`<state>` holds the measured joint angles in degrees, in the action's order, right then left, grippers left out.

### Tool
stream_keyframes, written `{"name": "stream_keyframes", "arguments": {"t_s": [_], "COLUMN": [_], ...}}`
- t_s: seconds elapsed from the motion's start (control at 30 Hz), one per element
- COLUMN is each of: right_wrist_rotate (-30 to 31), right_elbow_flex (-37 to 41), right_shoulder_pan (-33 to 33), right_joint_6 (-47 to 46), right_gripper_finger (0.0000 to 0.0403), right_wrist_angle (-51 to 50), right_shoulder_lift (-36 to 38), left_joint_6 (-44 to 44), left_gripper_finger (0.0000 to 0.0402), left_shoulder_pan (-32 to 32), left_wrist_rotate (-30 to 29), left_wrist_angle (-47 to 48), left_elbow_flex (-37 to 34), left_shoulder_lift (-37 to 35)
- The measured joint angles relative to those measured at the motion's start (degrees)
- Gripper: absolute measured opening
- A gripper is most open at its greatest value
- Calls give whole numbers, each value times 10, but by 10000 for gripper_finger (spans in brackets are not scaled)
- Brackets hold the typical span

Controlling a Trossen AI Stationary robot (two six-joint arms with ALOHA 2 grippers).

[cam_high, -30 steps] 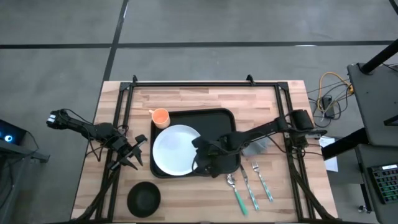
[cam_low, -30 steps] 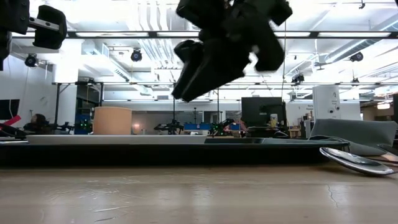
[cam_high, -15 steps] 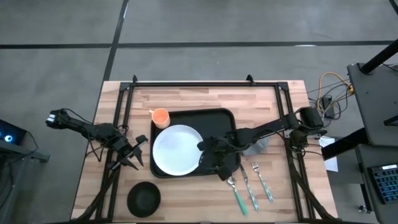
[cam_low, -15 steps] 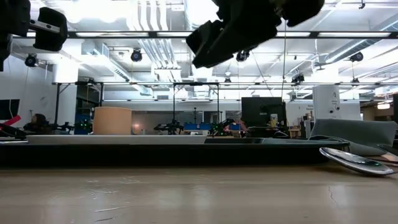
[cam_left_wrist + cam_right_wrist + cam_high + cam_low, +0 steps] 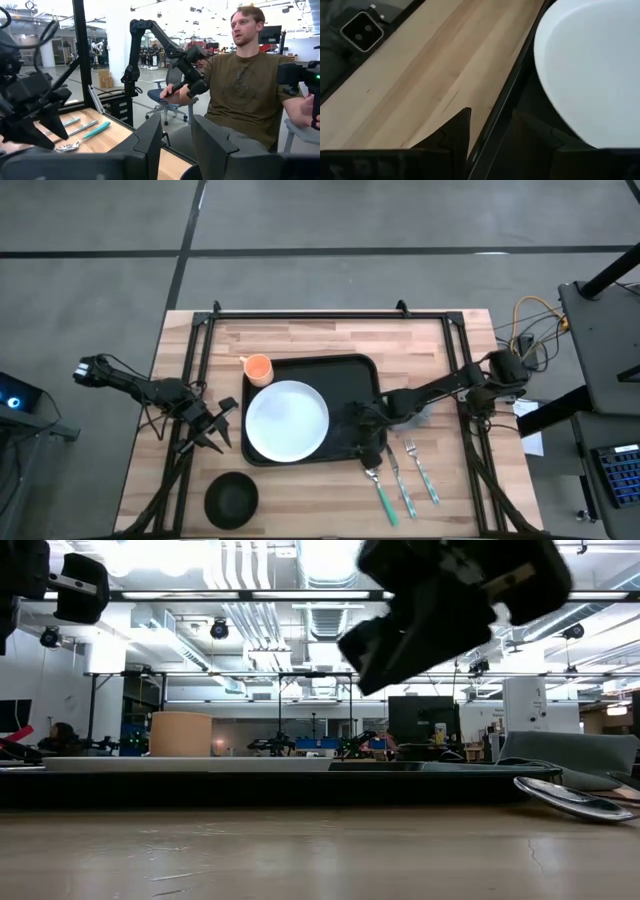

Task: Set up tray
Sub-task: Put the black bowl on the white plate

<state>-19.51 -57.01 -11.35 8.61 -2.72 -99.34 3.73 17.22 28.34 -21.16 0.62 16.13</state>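
Note:
The large black tray [image 5: 350,380] lies on the wooden table and carries a round white plate [image 5: 287,421]. My right gripper [image 5: 365,448] hovers open and empty over the tray's near right corner. Its wrist view shows the tray's rim [image 5: 507,95] and the plate [image 5: 590,65] ahead of its fingers. My left gripper [image 5: 215,430] waits open at the table's left edge, empty. A grey napkin [image 5: 418,416] lies right of the tray, partly hidden by the right arm.
An orange cup [image 5: 258,367] stands at the tray's far left corner. A black bowl [image 5: 232,498] sits near the front edge. A green-handled spoon [image 5: 378,485], a knife and a fork [image 5: 412,475] lie right of the tray's near corner. A seated person [image 5: 245,85] is beyond the table.
My right gripper has moved from over the plate's right edge toward the table's right edge, to the tray's near right corner. The plate stays where it was on the tray.

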Motion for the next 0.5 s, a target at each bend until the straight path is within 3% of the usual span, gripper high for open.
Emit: {"name": "stream_keyframes", "arguments": {"t_s": [0.2,0.5], "right_wrist_rotate": [-1,0], "right_elbow_flex": [127,315], "right_shoulder_pan": [3,44], "right_joint_6": [4,4], "right_gripper_finger": [129,130], "right_wrist_angle": [135,321], "right_shoulder_lift": [103,318], "left_joint_6": [0,-1], "left_gripper_finger": [89,89], "left_shoulder_pan": [0,0], "left_wrist_rotate": [0,0], "left_wrist_angle": [0,-2], "left_elbow_flex": [0,0], "left_shoulder_lift": [2,4]}}
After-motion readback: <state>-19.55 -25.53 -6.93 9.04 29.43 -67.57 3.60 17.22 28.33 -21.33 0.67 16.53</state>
